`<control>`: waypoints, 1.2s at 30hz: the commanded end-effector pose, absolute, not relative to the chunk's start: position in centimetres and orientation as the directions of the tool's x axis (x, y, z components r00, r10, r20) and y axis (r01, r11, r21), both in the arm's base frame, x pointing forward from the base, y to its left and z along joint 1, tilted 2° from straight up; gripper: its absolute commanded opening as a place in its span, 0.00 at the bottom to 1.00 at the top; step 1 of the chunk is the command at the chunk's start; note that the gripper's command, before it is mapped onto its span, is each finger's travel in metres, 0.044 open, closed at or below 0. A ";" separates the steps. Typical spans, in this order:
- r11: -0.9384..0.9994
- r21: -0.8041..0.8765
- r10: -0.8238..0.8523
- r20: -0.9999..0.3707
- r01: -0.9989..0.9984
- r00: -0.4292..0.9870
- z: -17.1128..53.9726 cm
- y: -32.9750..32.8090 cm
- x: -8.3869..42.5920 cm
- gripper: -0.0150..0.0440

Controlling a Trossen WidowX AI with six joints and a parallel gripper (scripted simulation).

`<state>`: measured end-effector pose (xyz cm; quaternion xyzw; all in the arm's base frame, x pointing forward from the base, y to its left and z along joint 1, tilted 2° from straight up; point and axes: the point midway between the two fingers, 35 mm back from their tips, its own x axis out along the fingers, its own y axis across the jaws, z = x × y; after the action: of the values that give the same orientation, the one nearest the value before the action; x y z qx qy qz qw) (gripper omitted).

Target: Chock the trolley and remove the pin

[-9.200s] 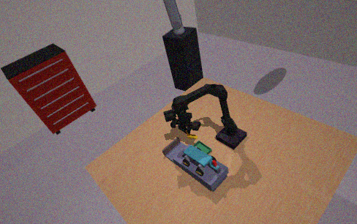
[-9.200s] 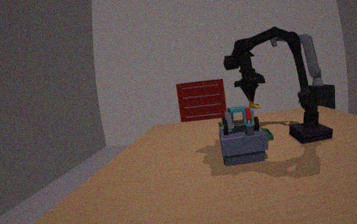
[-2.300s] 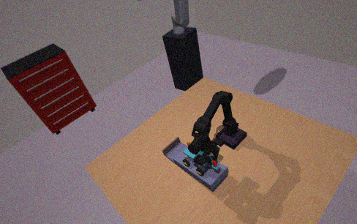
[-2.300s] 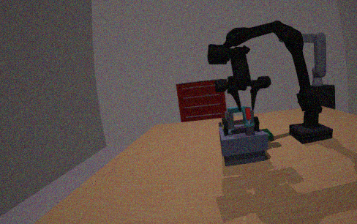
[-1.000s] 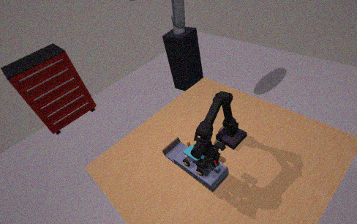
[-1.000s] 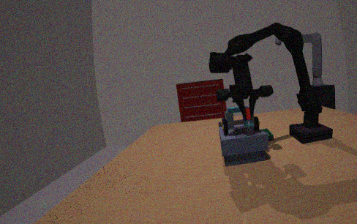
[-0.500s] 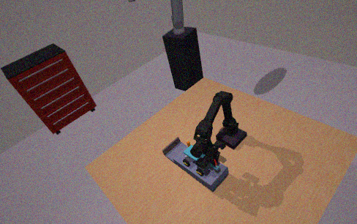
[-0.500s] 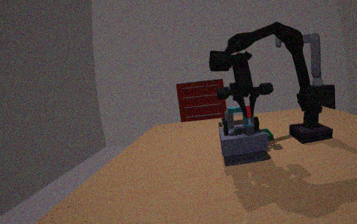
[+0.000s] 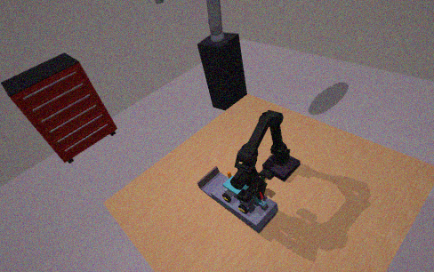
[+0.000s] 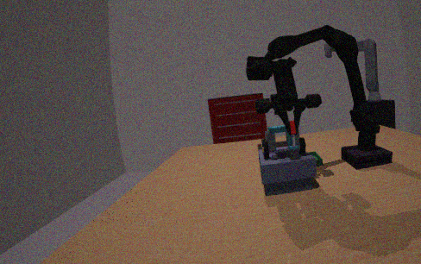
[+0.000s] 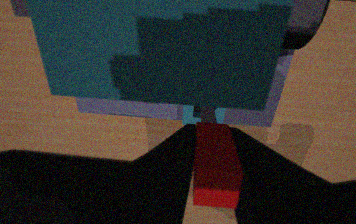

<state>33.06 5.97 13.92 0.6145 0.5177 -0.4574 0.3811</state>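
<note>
My gripper (image 11: 210, 135) is shut on the red head of the stop pin (image 9: 261, 196) (image 10: 292, 128) (image 11: 218, 162), above the ramp's uphill end. Under the head a pale bracket shows in the exterior view; whether the pin's tip is still inside is unclear. The trolley (image 9: 232, 186) (image 11: 90, 55), with a teal deck and yellow-hubbed wheels, stands on the ramp (image 9: 267, 219) (image 10: 286, 170) (image 11: 125, 108), right beside the gripper. The chock's orange handle (image 9: 229, 174) shows past the trolley's far side; its base and any wheel contact are hidden. The green tray (image 10: 318, 159) is partly hidden behind the ramp.
The ramp's raised end wall (image 9: 208, 177) stands at the downhill end. The arm's base (image 9: 282, 168) (image 10: 367, 156) stands on the wooden table (image 9: 169, 222) (image 10: 172, 216) beside the ramp. A red tool cabinet (image 9: 67, 111) (image 10: 237, 118) and a black pedestal (image 9: 223, 71) stand farther back.
</note>
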 end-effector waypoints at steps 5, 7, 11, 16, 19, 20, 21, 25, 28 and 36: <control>-0.170 -0.001 0.291 -0.956 0.986 0.049 14.7 5.9 33.1 0.25; -0.170 -0.001 0.291 -0.956 0.986 0.049 14.8 5.9 33.1 0.25; -0.170 -0.001 0.291 -0.956 0.986 0.049 15.1 5.8 33.1 0.25; -0.170 -0.001 0.291 -0.956 0.986 0.049 15.4 5.7 33.1 0.25; -0.170 -0.001 0.291 -0.956 0.986 0.049 15.5 5.7 33.1 0.25; -0.170 -0.001 0.291 -0.956 0.986 0.049 15.6 5.7 33.1 0.25; -0.170 -0.001 0.291 -0.956 0.986 0.049 15.6 5.7 33.1 0.25; -0.170 -0.001 0.291 -0.956 0.986 0.049 15.8 5.7 33.1 0.25; -0.170 -0.001 0.291 -0.956 0.986 0.049 16.0 5.7 33.1 0.25; -0.170 -0.001 0.291 -0.956 0.986 0.049 16.4 5.8 33.2 0.25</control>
<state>32.98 5.63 15.97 0.6128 0.5177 -0.4590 0.3819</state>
